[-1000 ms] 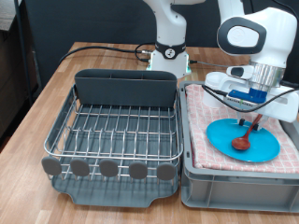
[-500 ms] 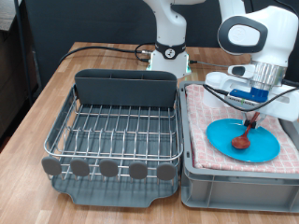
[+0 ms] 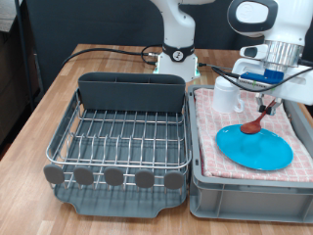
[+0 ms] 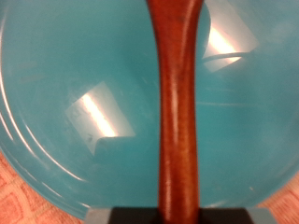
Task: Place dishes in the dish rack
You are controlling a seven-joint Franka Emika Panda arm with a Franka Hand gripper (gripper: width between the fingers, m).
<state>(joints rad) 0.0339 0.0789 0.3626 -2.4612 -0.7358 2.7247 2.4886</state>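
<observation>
My gripper (image 3: 267, 101) is shut on the handle of the brown wooden spoon (image 3: 254, 124) and holds it hanging just above the light-blue plate (image 3: 256, 149). The plate lies on pink checked cloth in the grey crate at the exterior view's right. The white mug (image 3: 227, 96) stands on the cloth behind the plate. The wire dish rack (image 3: 119, 137) in its dark grey tray sits at the exterior view's left with no dishes in it. In the wrist view the spoon handle (image 4: 175, 103) runs out from between my fingers over the plate (image 4: 75, 112).
The grey crate (image 3: 245, 194) stands right beside the rack on a wooden table (image 3: 39, 113). The robot base (image 3: 178, 54) and black cables lie behind the rack. The rack's tall grey back compartment (image 3: 132, 91) stands at its far side.
My gripper has risen and shifted slightly toward the exterior view's top, lifting the spoon off the plate. The mug behind is now more exposed.
</observation>
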